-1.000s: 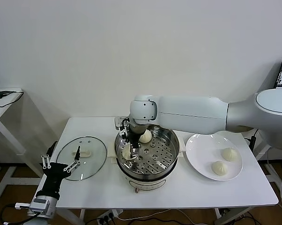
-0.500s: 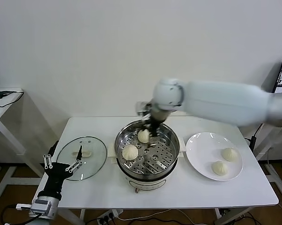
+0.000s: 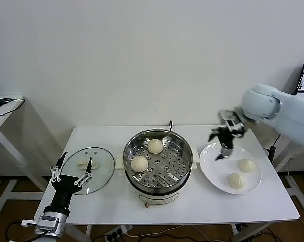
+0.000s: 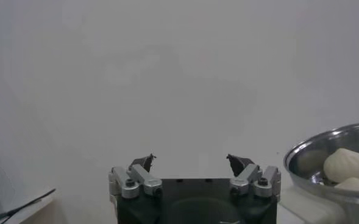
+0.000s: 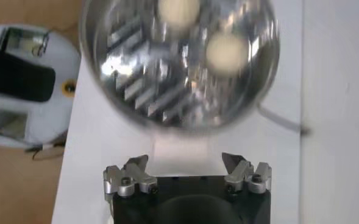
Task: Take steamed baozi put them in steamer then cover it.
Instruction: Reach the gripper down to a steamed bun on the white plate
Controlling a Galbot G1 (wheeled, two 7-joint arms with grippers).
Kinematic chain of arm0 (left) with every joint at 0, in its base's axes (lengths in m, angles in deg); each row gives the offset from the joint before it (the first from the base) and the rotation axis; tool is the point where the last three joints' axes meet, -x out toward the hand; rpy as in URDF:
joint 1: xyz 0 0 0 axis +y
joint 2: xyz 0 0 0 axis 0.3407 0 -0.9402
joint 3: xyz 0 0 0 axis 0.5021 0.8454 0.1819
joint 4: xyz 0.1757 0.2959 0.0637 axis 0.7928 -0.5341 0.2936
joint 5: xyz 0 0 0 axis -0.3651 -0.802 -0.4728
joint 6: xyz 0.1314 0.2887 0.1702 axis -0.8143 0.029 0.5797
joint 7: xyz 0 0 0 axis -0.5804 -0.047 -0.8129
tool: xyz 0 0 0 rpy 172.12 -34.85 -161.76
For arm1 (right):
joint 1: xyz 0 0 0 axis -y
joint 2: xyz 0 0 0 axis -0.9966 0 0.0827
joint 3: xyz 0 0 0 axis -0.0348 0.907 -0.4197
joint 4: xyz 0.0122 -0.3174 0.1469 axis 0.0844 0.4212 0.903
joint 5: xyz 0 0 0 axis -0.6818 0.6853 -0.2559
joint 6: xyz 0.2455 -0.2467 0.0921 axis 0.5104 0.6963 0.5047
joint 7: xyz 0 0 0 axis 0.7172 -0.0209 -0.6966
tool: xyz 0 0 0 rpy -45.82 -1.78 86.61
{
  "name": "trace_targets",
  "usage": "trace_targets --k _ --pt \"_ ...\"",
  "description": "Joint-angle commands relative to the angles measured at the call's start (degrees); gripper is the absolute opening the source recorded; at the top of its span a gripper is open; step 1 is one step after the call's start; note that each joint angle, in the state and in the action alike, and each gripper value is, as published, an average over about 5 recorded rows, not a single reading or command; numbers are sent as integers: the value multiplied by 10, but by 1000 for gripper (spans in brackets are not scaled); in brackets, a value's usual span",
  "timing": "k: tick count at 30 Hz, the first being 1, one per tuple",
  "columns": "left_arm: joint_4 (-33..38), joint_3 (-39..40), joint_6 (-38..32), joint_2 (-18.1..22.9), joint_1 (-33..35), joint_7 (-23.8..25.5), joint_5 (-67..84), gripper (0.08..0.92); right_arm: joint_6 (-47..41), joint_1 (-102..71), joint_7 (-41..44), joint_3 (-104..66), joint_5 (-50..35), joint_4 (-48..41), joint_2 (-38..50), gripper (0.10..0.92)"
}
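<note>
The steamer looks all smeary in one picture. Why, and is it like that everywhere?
In the right wrist view the steamer and its baozi smear into streaks, likely motion blur. In the head view the steamer is sharp; only the right gripper and arm are blurred.

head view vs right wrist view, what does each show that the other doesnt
Only the head view shows the plate with two baozi, the cover lying flat left of the steamer, the left gripper open near the cover's front edge, and the right arm above the plate.

Only the right wrist view shows the right gripper close up, fingers open and empty.

Both show the steamer with two baozi on its tray, and the white table.
</note>
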Motion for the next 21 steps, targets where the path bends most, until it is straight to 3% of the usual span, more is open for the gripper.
trace_targets --k 1,11,21 --pt "-4 8 -2 2 0 0 -5 823 85 -260 41 -208 178 -65 73 823" --pt "-6 4 -2 0 -4 -1 -5 823 106 -352 27 -303 238 -121 30 823" --pt "-8 8 -2 2 -3 -1 -7 823 106 -385 7 -322 246 -134 1 823"
